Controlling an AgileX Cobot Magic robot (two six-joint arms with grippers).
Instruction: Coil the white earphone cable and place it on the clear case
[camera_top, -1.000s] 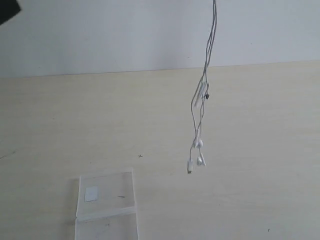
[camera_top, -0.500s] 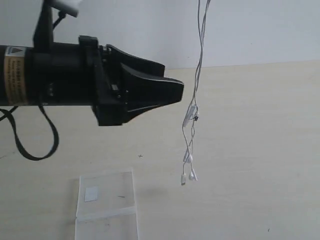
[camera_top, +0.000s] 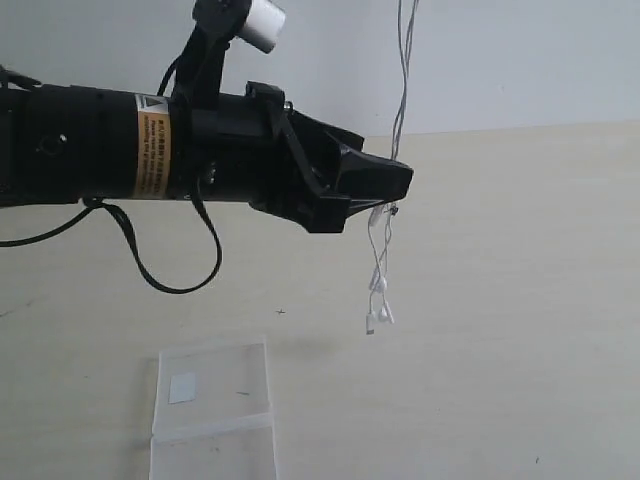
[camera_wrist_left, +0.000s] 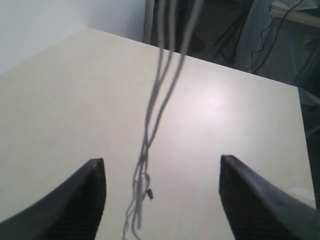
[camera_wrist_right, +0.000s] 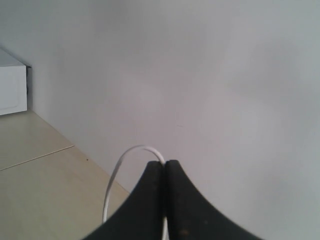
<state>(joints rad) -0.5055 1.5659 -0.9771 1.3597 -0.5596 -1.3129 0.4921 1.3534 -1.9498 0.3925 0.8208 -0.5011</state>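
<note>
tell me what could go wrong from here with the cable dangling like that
1. The white earphone cable hangs as several thin strands inside the open left gripper, so closing might catch only some of them.
2. The right gripper pinches just a small loop of it, which a tug could pull free.
3. The dangling earbuds might swing and tangle.

left arm (camera_top: 90, 155): entered from left, jaws now at white earphone cable (camera_top: 380, 285) | cable ends: higher

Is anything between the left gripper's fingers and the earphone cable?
Nothing. In the left wrist view the white earphone cable hangs freely in the gap of the open left gripper, with only bare table behind.
</note>
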